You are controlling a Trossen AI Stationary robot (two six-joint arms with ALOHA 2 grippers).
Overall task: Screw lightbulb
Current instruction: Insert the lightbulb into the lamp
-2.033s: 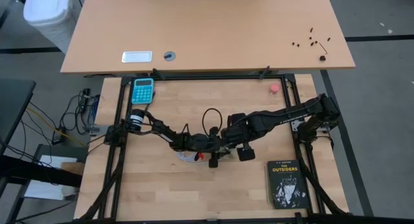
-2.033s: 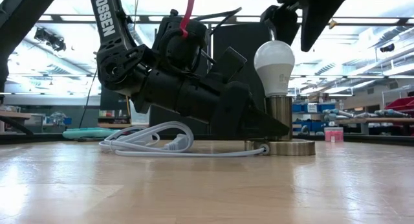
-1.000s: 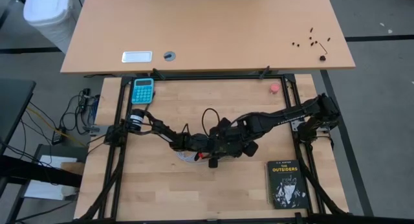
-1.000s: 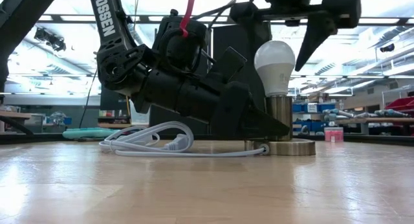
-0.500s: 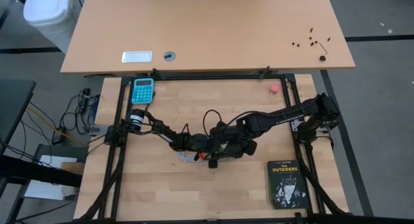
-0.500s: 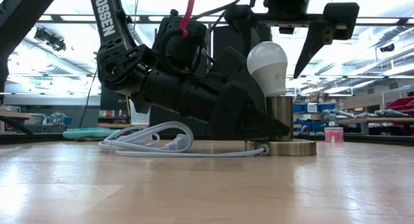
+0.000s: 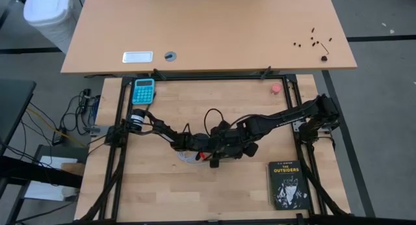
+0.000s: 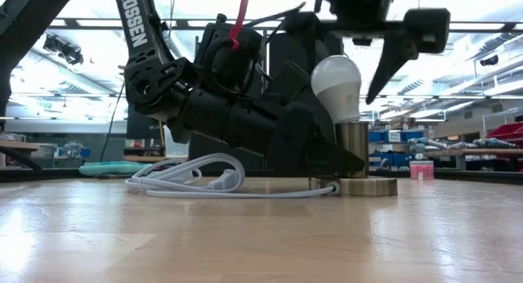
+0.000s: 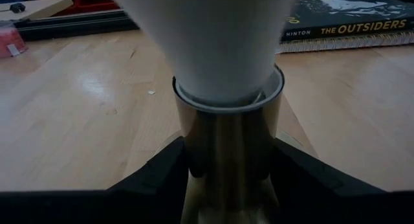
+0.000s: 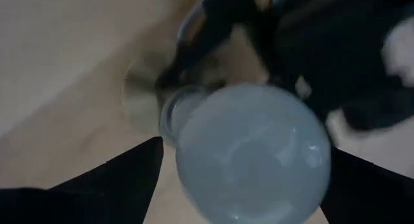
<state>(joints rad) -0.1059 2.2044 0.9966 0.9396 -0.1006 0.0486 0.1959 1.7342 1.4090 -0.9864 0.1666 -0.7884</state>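
White lightbulb (image 8: 337, 87) tilted in socket (image 8: 355, 152), right fingers (image 8: 391, 58) spread either side

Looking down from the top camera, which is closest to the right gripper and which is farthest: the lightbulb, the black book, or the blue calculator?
1. The lightbulb: right between the open right gripper's fingers, mid-table.
2. The black book: near the table's front right corner.
3. The blue calculator: far off at the back left.

Obscured and cropped items, bulb station

Lightbulb (image 9: 207, 36): dome cut off at the left wrist view's edge; blurred in the right wrist view. High view: bulb and socket hidden under the two arms. Low view: right gripper's (image 8: 384, 66) body cropped above; socket (image 8: 353, 148) stem partly hidden behind left gripper (image 8: 327, 156).
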